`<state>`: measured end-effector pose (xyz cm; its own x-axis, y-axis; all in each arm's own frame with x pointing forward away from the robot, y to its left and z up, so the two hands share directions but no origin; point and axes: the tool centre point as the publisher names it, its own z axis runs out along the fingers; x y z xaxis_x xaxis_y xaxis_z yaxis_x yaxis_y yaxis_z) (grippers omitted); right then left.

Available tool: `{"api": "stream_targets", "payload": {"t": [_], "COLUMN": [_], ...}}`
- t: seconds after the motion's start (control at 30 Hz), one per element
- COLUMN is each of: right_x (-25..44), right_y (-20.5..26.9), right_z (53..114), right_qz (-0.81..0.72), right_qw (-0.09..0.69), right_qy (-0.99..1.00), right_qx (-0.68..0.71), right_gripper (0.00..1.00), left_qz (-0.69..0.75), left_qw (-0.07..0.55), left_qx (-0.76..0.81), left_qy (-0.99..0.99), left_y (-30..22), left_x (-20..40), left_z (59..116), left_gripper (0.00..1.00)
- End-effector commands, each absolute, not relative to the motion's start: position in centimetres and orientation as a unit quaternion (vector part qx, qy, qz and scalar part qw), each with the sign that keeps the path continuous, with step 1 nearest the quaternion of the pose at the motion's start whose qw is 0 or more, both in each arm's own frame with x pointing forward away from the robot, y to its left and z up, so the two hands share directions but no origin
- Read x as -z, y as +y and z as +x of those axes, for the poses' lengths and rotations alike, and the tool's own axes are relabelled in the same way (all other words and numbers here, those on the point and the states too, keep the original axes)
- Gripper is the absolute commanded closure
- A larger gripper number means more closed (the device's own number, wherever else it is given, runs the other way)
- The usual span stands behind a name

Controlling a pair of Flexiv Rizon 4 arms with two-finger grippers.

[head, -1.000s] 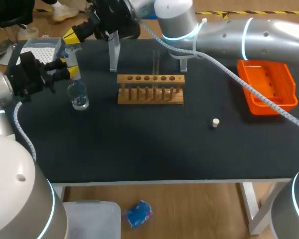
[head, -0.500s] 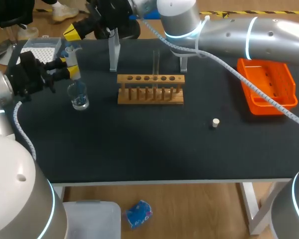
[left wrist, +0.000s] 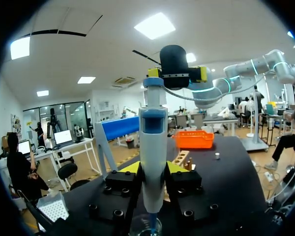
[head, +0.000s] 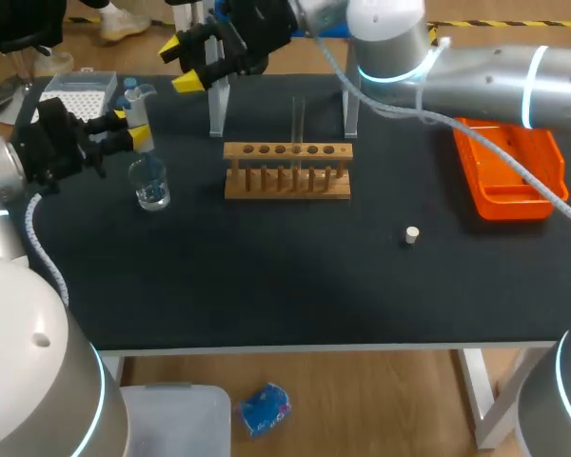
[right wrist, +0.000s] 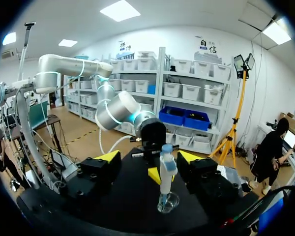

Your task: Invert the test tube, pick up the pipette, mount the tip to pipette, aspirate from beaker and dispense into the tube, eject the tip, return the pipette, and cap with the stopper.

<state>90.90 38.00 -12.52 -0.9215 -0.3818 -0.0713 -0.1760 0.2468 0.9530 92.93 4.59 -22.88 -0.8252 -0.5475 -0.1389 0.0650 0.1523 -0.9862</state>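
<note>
My left tool [head: 124, 129] is clamped on the pipette [head: 138, 112], 1 yellow-tipped finger on each side of its body, holding it upright near the left edge of the counter [head: 266, 286]. The pipette's thin tip points down into the mouth of the glass beaker [head: 151, 186], which stands right below it. I cannot tell whether the tip reaches the liquid.

My right tool [head: 187, 63] hangs above the far edge of the counter, behind the pipette and apart from it. Its 2 fingers are spread wide with nothing between them. In the right wrist view the pipette and beaker sit ahead of that tool.

The wooden test tube rack [head: 287, 171] stands mid-counter with 1 clear test tube [head: 298, 116] upright in it. The small white stopper [head: 412, 234] lies alone on the counter, nearer me and to the right of the rack. The tip box [head: 76, 93] is at the far left corner, and the orange bin [head: 514, 202] is at the right.
</note>
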Motion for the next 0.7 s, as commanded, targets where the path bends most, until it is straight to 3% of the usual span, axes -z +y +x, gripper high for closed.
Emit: {"api": "stream_targets", "payload": {"t": [0.03,0.6,0.7], "right_x": [12.5,12.5,12.7], "right_y": [33.7,33.7,31.8], "right_z": [89.0,89.0,89.9], "right_qz": [0.154,0.154,0.125], "right_qw": [0.039,0.039,0.023], "right_qy": [-0.792,-0.792,-0.805], "right_qx": [0.589,0.589,0.579], "right_gripper": [0.00,0.00,0.00], "left_qz": [-0.169,-0.169,-0.169], "left_qw": [0.244,0.244,0.244], "left_qx": [0.628,0.628,0.628], "left_qy": [0.719,0.719,0.719], "left_y": [4.6,4.6,4.6], "left_x": [22.8,22.8,22.8], "left_z": [92.9,92.9,92.9], "left_gripper": [1.00,1.00,1.00]}}
